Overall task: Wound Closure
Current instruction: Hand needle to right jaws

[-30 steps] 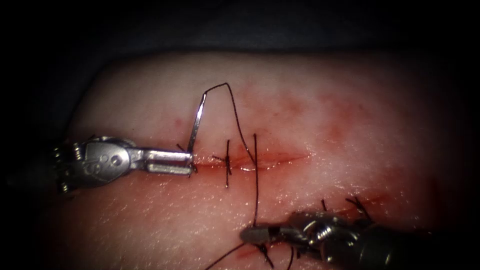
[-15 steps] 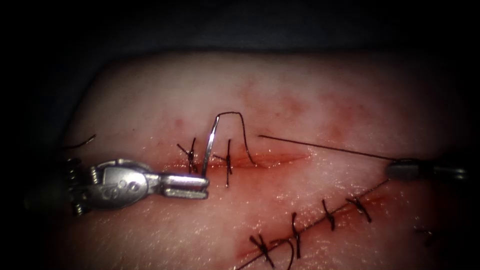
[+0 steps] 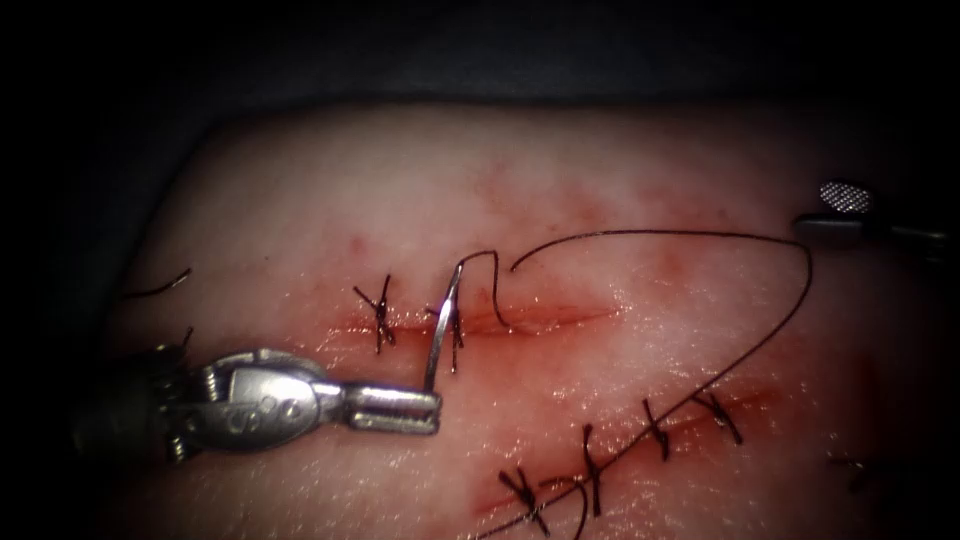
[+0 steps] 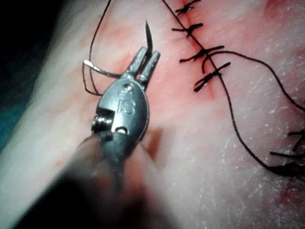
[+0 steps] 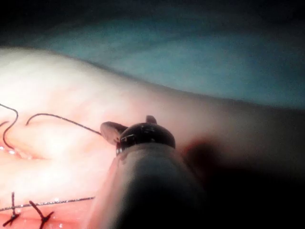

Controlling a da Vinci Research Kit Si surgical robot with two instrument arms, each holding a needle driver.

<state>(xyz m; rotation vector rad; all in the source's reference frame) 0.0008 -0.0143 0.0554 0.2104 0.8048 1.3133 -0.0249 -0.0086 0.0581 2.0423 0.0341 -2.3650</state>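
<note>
Needle [image 3: 441, 330] clear of tissue [image 3: 620, 170], just below cut [image 3: 540, 318], now lower-right, held nearer its point by left fingers [image 3: 400, 410] | thread [image 3: 700, 236] slackens into loop | right fingers [image 3: 815, 228] open by thread, risen up-right.

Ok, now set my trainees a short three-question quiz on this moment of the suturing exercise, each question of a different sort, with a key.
1. True or false: the left tool grips the needle close to its pointed end, and the needle is clear of the tissue.
2. How many tied stitches cross the lower cut? A two, B four, C six.
3. Fill in: the long slack loop of thread reaches the tip of the ___ tool.

Key: 1 true. 2 B. 3 right.
</note>
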